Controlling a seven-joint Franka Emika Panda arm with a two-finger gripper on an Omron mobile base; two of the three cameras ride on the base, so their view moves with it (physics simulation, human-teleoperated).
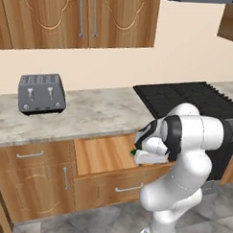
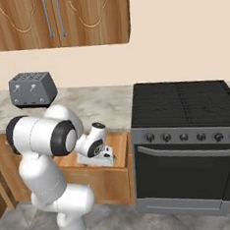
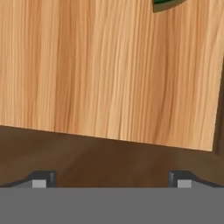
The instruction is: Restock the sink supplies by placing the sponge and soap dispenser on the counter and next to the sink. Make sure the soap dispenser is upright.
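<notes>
The counter runs from the toaster to the stove. Below it, an open drawer projects from the cabinets. The arm's wrist reaches down into this drawer. In the hand view, the drawer floor is bare wood, with the front wall just ahead of the fingertips. The gripper is released, jaws spread wide, grasping nothing. The sponge lies on the drawer floor at the far edge of the hand view; in the left base view it shows as a green sliver beside the wrist.
</notes>
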